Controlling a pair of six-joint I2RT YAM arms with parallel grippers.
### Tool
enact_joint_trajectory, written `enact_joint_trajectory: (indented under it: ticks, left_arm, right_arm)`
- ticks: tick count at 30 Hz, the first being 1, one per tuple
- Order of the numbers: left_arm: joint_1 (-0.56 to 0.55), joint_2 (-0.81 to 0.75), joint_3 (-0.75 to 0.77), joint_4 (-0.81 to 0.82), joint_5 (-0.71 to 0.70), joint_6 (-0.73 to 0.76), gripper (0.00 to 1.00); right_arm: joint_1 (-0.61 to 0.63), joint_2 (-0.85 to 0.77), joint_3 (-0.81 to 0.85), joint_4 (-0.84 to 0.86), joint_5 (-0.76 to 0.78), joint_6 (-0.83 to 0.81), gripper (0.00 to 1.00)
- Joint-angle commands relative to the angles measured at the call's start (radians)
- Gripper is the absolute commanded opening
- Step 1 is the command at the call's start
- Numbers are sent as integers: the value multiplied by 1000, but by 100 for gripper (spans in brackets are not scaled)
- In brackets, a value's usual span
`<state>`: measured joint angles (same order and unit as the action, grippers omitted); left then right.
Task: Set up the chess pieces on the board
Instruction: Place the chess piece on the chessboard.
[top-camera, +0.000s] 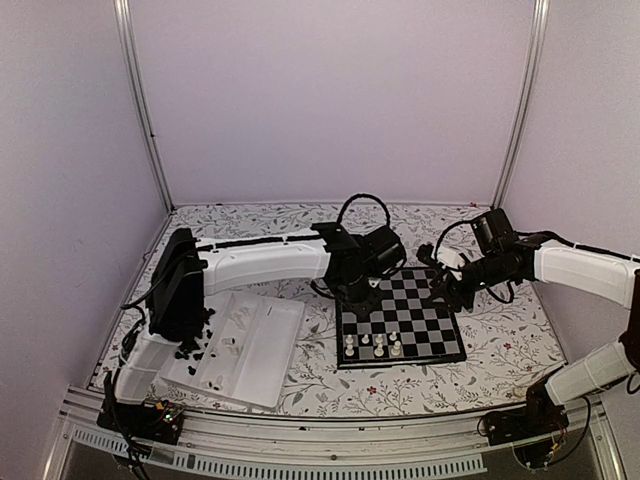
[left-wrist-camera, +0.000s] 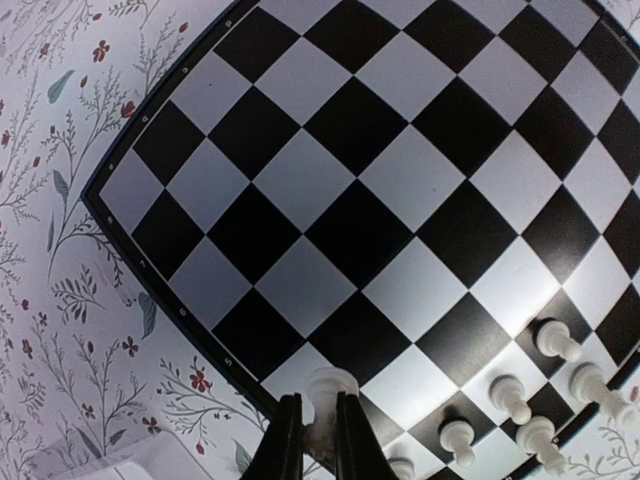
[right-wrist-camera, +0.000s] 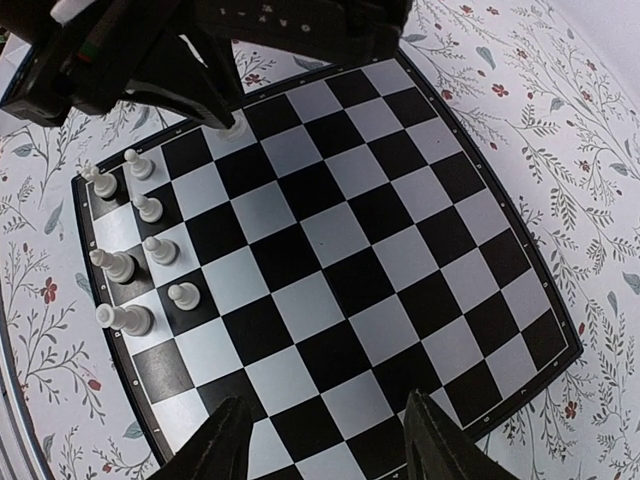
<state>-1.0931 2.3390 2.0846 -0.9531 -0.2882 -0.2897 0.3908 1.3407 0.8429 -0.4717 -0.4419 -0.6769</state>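
L gripper (left-wrist-camera: 318, 425) clamped tight on a white piece (left-wrist-camera: 331, 385), low at mid left edge of the board (left-wrist-camera: 330, 200). R gripper (right-wrist-camera: 328, 420) hangs wide over board's right side. More white pieces (top-camera: 372, 346) sit along its near edge.

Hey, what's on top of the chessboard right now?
Several cream-white chess pieces stand near one corner of the board; the left gripper pinches another in its fingers. The square under it is hidden.
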Motion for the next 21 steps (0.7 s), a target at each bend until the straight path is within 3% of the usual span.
enact_joint_trajectory:
  ticks: [1,9,15,21]
  left_arm:
    - [22,44,33,40,92,40,6]
    - [45,69,33,49,151,61,10]
    - [61,29,55,62,189,68,31]
    - [90,-145,-7,66,158,91,37]
  right_arm:
    - [-7,26,-1,10,6,5,54]
    - [-6,47,7,7,-19,2,54]
    - [-6,69,53,-34,-63,-9,57]
    - [54,107,120,-76,-26,-21,56]
